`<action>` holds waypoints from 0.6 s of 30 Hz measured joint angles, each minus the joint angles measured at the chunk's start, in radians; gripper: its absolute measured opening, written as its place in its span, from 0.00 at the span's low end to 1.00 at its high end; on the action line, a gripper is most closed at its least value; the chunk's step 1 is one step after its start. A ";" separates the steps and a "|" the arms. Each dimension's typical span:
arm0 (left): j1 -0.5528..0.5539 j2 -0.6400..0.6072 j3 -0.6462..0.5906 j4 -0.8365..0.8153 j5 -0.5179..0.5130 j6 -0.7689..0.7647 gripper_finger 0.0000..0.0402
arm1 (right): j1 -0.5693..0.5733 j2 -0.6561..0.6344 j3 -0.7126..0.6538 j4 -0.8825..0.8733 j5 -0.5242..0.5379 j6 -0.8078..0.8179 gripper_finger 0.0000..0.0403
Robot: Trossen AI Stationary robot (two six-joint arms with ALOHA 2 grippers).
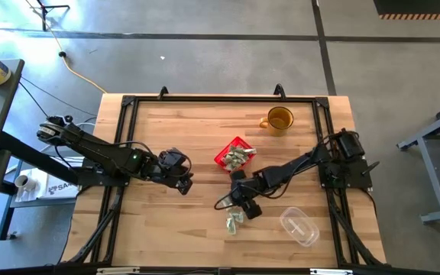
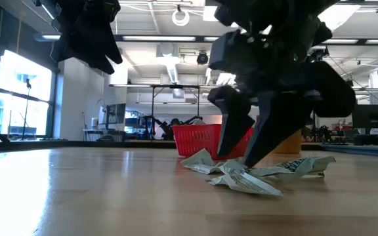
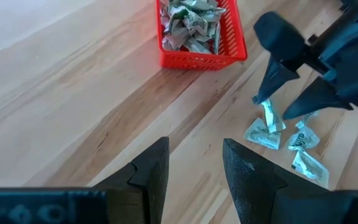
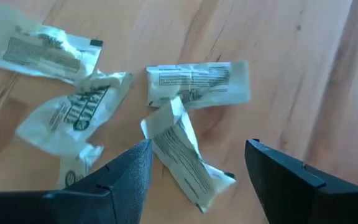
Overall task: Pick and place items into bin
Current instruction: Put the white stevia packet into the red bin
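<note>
Wrapped items (image 1: 234, 222), small pale green-and-white packets, lie in a loose cluster on the wooden table (image 1: 182, 137) at about six o'clock from the table's middle in the high view, with more of them heaped inside the red bin (image 1: 226, 155), which sits near the centre. In the right wrist view four crumpled packets (image 4: 185, 152) show on the wood, some overlapping at their edges, one of them lying between that arm's two dark fingers (image 4: 132, 171). The right gripper (image 1: 243, 206) hangs directly over this cluster, at about five o'clock from the bin, its jaws spread apart and pointed down; in the low view the fingertips (image 2: 231, 147) straddle a packet and stand at or just above the pile, with nothing lifted. The left gripper (image 1: 180, 177) hovers above bare wood at about nine o'clock from the bin, well apart from the packets, its jaws parted with nothing between them, as the left wrist view shows. An amber mug (image 1: 279, 120) stands at about one o'clock from the bin, and a clear plastic container (image 1: 299, 227) lies at about three o'clock from the loose packets, near the table's edge.
</note>
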 joint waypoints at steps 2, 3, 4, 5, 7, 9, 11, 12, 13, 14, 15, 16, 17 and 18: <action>0.000 0.000 0.000 0.000 0.000 0.000 0.46 | -0.004 0.010 0.000 0.000 -0.010 0.017 0.62; 0.000 0.000 0.000 -0.003 0.000 0.000 0.46 | -0.004 0.019 0.000 -0.010 -0.018 0.020 0.61; 0.000 0.000 0.000 -0.003 0.000 0.000 0.46 | -0.005 0.022 0.002 -0.016 -0.026 0.021 0.61; 0.000 0.000 0.000 -0.001 0.000 0.000 0.46 | -0.005 0.027 0.004 -0.030 -0.032 0.021 0.61; 0.000 0.000 0.000 -0.005 0.000 0.000 0.46 | -0.004 0.030 0.005 -0.061 -0.034 0.046 0.59; 0.000 0.000 0.000 -0.004 0.000 0.000 0.46 | -0.002 0.028 0.005 -0.086 -0.033 0.101 0.56; 0.000 0.000 0.000 -0.004 0.000 0.000 0.46 | -0.001 0.020 0.004 -0.111 -0.033 0.147 0.50; 0.000 0.000 0.000 -0.003 0.000 0.000 0.46 | 0.000 0.016 0.004 -0.117 -0.033 0.164 0.47; 0.000 0.000 0.000 -0.003 -0.001 0.001 0.46 | 0.000 0.014 0.003 -0.119 -0.033 0.172 0.43; 0.000 0.000 0.000 -0.003 -0.002 0.005 0.46 | 0.000 0.014 0.003 -0.118 -0.035 0.173 0.39; 0.000 0.000 0.000 -0.002 -0.003 0.009 0.46 | 0.000 0.014 0.005 -0.120 -0.036 0.174 0.35; 0.000 0.000 0.000 -0.001 -0.004 0.014 0.46 | 0.000 0.014 0.012 -0.129 -0.037 0.175 0.30; 0.000 0.000 0.000 -0.001 -0.004 0.017 0.46 | 0.000 0.014 0.019 -0.136 -0.036 0.175 0.25; 0.000 0.000 0.000 -0.001 -0.004 0.017 0.46 | 0.000 0.015 0.025 -0.138 -0.036 0.175 0.21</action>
